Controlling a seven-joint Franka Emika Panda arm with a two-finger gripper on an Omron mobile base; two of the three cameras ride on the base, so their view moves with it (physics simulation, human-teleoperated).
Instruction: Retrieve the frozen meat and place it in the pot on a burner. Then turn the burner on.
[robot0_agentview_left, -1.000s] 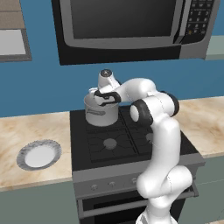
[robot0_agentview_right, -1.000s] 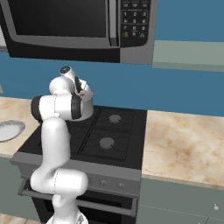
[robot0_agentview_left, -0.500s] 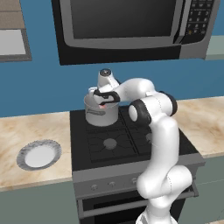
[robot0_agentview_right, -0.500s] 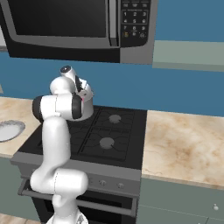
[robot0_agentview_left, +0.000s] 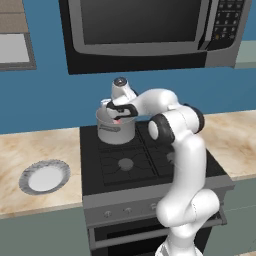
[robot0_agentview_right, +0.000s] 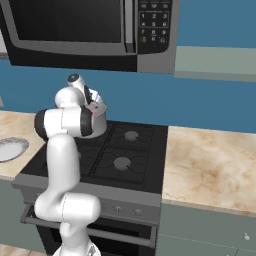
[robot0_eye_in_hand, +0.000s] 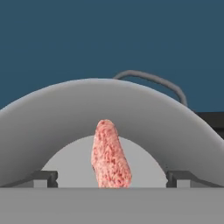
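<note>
step: release meat into pot | fingers (robot0_eye_in_hand: 112, 178) spread wide, gripping nothing | frozen meat (robot0_eye_in_hand: 110, 155) stands between them inside the pot (robot0_agentview_left: 116, 128) on the rear-left burner | next — we'd lift straight up, clearing the rim, before seeking the knob

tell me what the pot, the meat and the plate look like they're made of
Pot: looks like brushed metal, with matte grey straight walls and a thin wire-like handle.
Meat: raw flesh by its look, a reddish-pink grainy slab with paler streaks, standing inside the pot.
Plate: probably glazed ceramic, smooth white centre with a speckled grey rim; the render leaves it open.
</note>
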